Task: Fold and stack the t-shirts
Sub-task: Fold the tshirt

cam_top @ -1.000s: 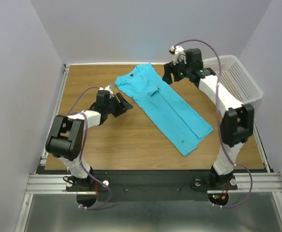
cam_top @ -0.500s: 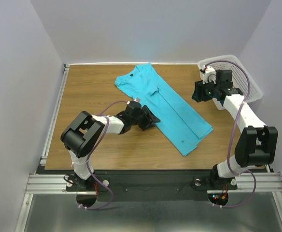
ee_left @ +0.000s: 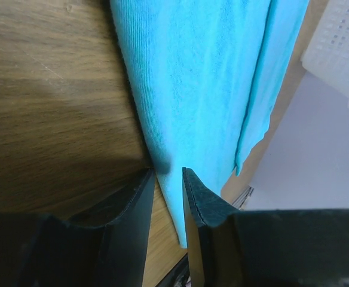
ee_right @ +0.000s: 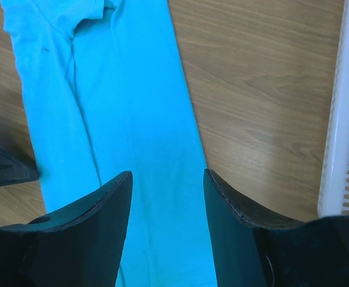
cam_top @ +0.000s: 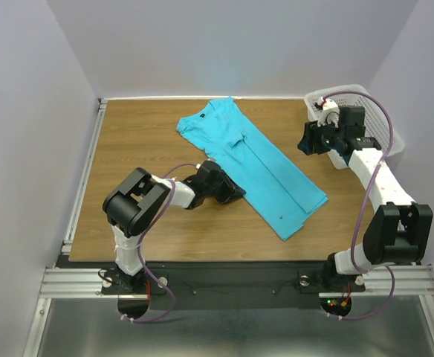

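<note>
The left tool [ee_left: 167, 174] sits narrowed at a long edge of the t-shirt [cam_top: 256, 165] on the worktop [cam_top: 139, 141]; the right tool [ee_right: 167, 176] hovers above, wide and empty.

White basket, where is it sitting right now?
In the top view the white basket sits at the table's far right corner, beside the right gripper, right of the turquoise t-shirt.

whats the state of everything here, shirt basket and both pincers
t-shirt: folded lengthwise into a long strip, lying flat on the table.
left pincer: down at the t-shirt's long edge, jaws only narrowly apart; whether they grip the fabric cannot be told.
right pincer: open over the t-shirt, holding nothing.
basket: upright at the table's far right corner.
</note>
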Robot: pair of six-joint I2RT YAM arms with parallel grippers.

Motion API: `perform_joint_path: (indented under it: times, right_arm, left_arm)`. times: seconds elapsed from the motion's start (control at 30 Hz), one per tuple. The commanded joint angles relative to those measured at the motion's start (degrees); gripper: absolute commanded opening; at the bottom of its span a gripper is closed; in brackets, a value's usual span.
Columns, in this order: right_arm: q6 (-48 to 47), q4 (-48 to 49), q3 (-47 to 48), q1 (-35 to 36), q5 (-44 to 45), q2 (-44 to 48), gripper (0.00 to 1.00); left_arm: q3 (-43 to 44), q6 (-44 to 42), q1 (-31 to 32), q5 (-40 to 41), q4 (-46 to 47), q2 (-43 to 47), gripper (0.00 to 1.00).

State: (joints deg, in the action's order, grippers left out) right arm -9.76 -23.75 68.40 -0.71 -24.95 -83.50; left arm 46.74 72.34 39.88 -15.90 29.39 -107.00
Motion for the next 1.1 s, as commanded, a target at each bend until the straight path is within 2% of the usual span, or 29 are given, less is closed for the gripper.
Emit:
perform_joint_path:
  times: [0.0,0.1,0.2,0.23,0.27,0.3,0.63,0.77,0.8,0.83,0.93,1.0,1.03,1.07]
  right_arm:
    - [1.1,1.6,0.3,-0.7,-1.4,2.0,0.57]
    - [1.0,1.6,-0.2,-0.8,-1.7,2.6,0.57]
    - [0.9,1.6,-0.7,-0.9,-1.8,3.2,0.57]
    - [0.8,1.6,-0.8,-0.9,-1.8,3.6,0.57]
    - [0.5,1.6,-1.1,-1.0,-1.8,3.8,0.57]
    - [0.5,1.6,-1.1,-1.0,-1.7,4.0,0.57]
    - [0.4,1.6,-1.0,-1.1,-2.6,4.6,0.57]
    - [-0.7,1.4,-2.0,-1.1,-5.7,4.8,0.59]
    - [-2.5,1.2,-2.3,-1.1,-6.9,4.9,0.63]
    - [-3.9,0.7,-2.7,-1.1,-8.2,5.0,0.73]
    - [-12.1,-3.9,-3.1,-1.1,-13.4,4.9,0.83]
    - [-22.2,-9.4,-3.4,-1.1,-15.8,4.8,0.84]
    - [-26.0,-11.4,-3.6,-1.1,-16.4,5.2,0.85]
    - [-35.4,-15.9,-4.5,-1.1,-17.8,5.6,0.86]
  left_arm:
    - [-0.2,-2.1,0.0,2.7,-2.4,-2.4,0.38]
    - [1.4,-3.8,0.0,3.3,-4.0,-4.6,0.36]
    - [1.6,-4.7,0.0,3.9,-4.3,-5.1,0.19]
    - [1.3,-5.3,-0.1,4.4,-4.8,-4.5,0.07]
    - [1.1,-5.7,-0.1,4.5,-5.0,-4.0,0.06]
    - [0.4,-6.4,-0.2,5.0,-5.6,-2.7,0.00]
    - [-11.5,-10.5,-0.7,1.9,-9.3,10.1,0.00]
    - [-17.2,-11.3,-1.9,1.8,-9.9,15.1,0.00]
    - [-18.3,-12.5,-2.3,1.3,-9.4,15.6,0.09]
    - [-18.6,-13.2,-2.5,-0.3,-9.2,16.2,0.21]
    - [-18.0,-16.3,-3.1,-2.5,-9.9,19.2,0.49]
    - [-17.5,-18.4,-3.1,-2.5,-11.4,22.4,0.57]
    - [-17.4,-19.4,-3.1,-2.0,-13.4,26.6,0.65]
    - [-17.0,-22.5,-3.1,-1.6,-14.8,29.0,0.69]
